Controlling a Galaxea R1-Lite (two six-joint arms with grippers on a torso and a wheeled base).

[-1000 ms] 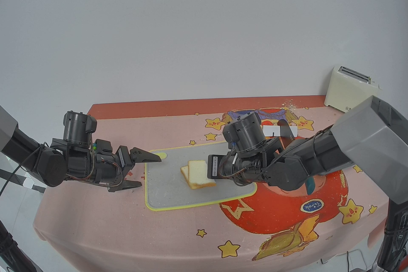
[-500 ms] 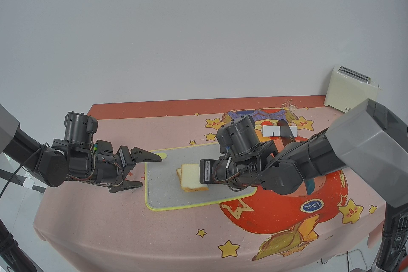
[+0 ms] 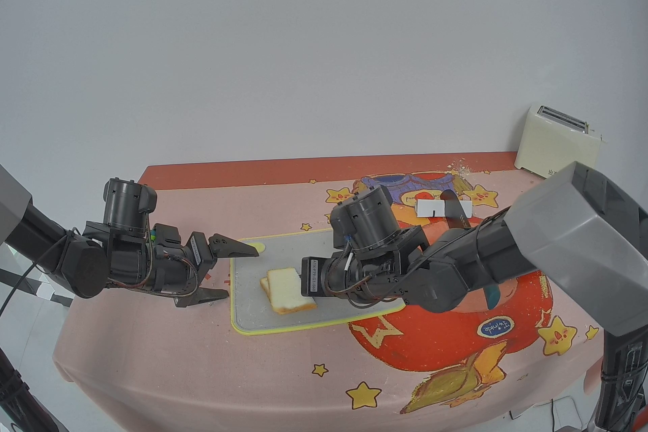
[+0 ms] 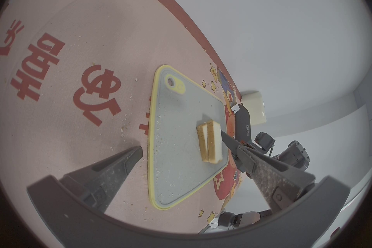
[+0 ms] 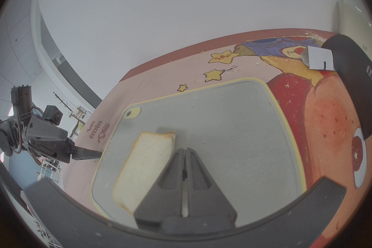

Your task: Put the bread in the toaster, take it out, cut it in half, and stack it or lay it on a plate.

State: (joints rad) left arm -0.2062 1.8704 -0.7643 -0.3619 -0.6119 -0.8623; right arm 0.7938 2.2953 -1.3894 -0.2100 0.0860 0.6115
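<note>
Right wrist view: the right gripper [image 5: 185,152] is seen with jaws pressed together, tips laid against the side of the bread [image 5: 145,163]. The bread lies as two stacked pieces, slightly offset, on the left half of the board [image 5: 232,136]. Step judged: a sideways nudge of the stack. The push is best kept low and square on both pieces, so the upper one is not slid off. The left gripper [image 3: 239,273] is held at the board's left edge, jaws wide apart. Little board remains leftward of the bread. Bare cloth [image 3: 202,345] lies before the board. The toaster [image 3: 557,140] stands well behind the board's right side.
</note>
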